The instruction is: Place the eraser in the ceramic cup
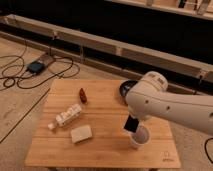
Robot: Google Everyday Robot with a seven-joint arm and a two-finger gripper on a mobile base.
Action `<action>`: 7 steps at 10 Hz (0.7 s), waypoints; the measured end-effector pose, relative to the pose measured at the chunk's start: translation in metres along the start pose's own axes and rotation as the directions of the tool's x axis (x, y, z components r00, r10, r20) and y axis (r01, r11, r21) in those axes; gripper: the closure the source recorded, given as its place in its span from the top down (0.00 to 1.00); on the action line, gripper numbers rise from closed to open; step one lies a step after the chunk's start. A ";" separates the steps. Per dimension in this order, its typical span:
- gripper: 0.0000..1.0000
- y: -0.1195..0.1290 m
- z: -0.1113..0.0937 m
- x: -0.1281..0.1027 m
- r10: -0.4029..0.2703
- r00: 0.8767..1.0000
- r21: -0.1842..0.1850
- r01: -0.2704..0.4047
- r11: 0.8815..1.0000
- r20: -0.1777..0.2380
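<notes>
— Item one, end effector?
— You are seeing it hanging dark at the arm's tip, lower right of frame, well above the ceramic cup standing on the bench. Grip: cannot tell.
— Eraser?
— Not separable from that dark tip.

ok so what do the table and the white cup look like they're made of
The table looks like light wood with a matte finish, going by its tan colour and plank lines. The white cup is smooth and plain, so likely glazed ceramic, though plastic can't be ruled out. The gripper hangs well above the cup's rim.
</notes>
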 end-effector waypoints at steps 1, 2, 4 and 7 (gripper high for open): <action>0.00 -0.003 0.003 0.003 0.011 1.000 -0.015 -0.011 1.000 -0.016; 0.00 -0.001 0.007 0.006 0.010 0.999 -0.050 -0.013 0.999 -0.044; 0.00 0.005 0.010 0.005 -0.009 0.997 -0.096 0.003 0.995 -0.070; 0.00 -0.010 0.007 -0.006 -0.010 0.998 -0.106 0.003 0.994 -0.066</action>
